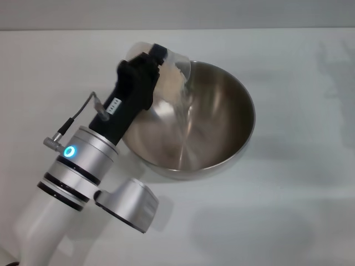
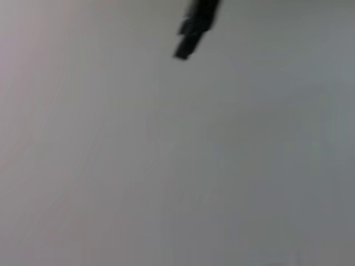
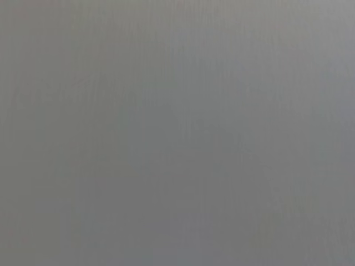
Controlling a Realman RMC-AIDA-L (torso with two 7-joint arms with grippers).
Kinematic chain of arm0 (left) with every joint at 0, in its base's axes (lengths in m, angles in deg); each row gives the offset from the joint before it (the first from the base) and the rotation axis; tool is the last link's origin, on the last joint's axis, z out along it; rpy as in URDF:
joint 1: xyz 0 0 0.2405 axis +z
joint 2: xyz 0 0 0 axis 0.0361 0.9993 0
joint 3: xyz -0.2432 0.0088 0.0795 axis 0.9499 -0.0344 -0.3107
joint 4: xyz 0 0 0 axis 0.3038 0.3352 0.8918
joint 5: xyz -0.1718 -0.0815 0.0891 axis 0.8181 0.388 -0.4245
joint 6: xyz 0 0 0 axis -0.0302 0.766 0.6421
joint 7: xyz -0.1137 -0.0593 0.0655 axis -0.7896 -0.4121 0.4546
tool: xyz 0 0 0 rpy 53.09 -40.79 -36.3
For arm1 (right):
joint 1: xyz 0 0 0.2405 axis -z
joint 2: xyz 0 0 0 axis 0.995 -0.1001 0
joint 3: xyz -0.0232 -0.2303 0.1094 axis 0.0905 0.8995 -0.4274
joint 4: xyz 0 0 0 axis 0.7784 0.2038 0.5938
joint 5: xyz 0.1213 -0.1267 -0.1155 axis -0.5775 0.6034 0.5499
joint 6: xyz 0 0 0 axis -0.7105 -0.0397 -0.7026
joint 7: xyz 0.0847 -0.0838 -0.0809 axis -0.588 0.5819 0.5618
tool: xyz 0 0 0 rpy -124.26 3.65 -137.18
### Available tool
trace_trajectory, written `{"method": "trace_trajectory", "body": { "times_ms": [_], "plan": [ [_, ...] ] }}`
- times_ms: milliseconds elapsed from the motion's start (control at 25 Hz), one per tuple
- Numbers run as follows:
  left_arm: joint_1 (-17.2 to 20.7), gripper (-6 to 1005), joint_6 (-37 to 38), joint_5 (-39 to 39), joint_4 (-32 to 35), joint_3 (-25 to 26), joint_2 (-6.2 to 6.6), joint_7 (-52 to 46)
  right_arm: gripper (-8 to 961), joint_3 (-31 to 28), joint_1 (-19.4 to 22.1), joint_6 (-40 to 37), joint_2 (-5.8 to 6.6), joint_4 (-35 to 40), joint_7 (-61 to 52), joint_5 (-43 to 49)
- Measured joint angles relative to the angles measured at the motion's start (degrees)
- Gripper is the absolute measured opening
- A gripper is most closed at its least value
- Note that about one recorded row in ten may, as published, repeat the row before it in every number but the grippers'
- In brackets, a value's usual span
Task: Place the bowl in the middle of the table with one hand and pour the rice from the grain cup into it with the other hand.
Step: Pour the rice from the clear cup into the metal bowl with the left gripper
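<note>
The steel bowl (image 1: 213, 119) sits on the white table (image 1: 299, 210) near the middle. My left gripper (image 1: 151, 62) is shut on the clear grain cup (image 1: 169, 64) and holds it tipped over the bowl's left rim. Pale rice (image 1: 184, 97) runs from the cup down into the bowl. The left wrist view shows only a blurred pale surface and a dark finger tip (image 2: 194, 30). The right gripper is out of view; its wrist view shows plain grey.
The left arm with its glowing blue ring (image 1: 69, 151) crosses the lower left of the table. Bare tabletop lies to the right of and in front of the bowl.
</note>
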Motion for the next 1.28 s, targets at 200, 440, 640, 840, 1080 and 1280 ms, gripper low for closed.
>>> {"method": "trace_trajectory", "body": {
  "times_ms": [200, 440, 640, 840, 1080, 1280],
  "plan": [
    [-0.2, 23, -1.5, 0.0, 0.9, -1.1, 0.0, 11.3, 522, 0.2, 0.0, 0.0, 0.0, -0.1, 0.0, 0.0],
    [0.0, 23, -1.4, -0.1, 1.2, -1.3, 0.0, 23.3, 522, 0.3, -0.3, 0.1, 0.0, -0.1, 0.0, 0.0],
    [0.0, 23, 1.2, -0.1, 2.4, -1.3, 0.0, 27.2, 522, 0.3, -0.6, 0.5, 0.0, -0.2, 0.0, 0.0],
    [0.0, 23, 1.8, -0.1, 2.8, -2.1, -0.01, 28.0, 523, 0.0, -0.7, 0.5, 0.0, -0.2, 0.0, 0.0],
    [0.1, 24, -0.2, -0.1, 2.6, -6.4, -0.01, 27.8, 523, 0.0, -0.8, 0.5, 0.06, -0.3, 0.1, 0.0],
    [0.2, 24, -1.7, -0.1, 3.5, -4.8, 0.0, 28.3, 523, 0.0, -1.0, 0.5, 0.09, -0.4, 0.2, 0.0]
  ]
}}
